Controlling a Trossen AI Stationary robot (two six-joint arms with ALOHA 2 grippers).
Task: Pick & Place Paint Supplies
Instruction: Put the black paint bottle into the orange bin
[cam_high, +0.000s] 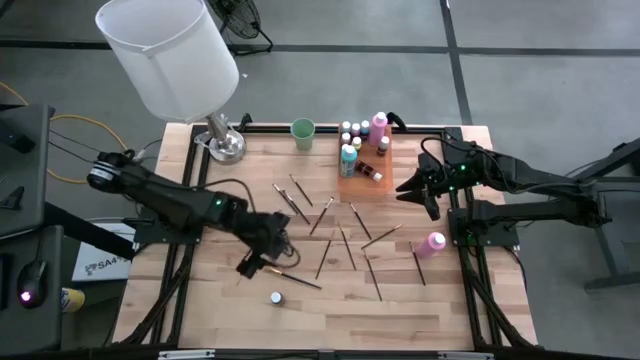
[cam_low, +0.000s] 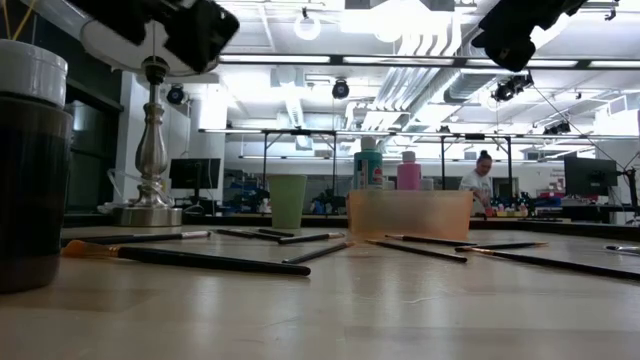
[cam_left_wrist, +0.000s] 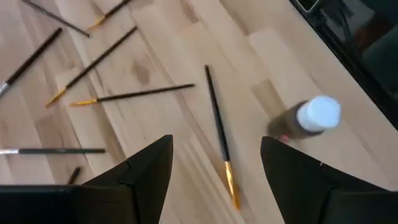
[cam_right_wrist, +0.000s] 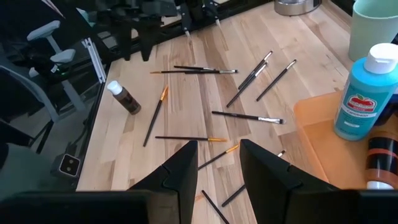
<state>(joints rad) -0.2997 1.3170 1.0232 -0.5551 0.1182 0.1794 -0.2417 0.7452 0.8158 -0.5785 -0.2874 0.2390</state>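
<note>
Left tool (cam_high: 252, 263) hangs open over a thin dark-handled orange-tipped paintbrush (cam_left_wrist: 219, 134) near the bench's front edge — next: descend, pinch; right tool (cam_high: 428, 198) part-open, empty.

Pale, smooth wooden table (cam_high: 230, 310) with visible grain and a matt sheen. Below the left claw (cam_left_wrist: 216, 163), thin dark matt brushes (cam_left_wrist: 216, 123). Beside it, a brown bottle (cam_left_wrist: 306, 119) with a glossy white plastic cap.
</note>
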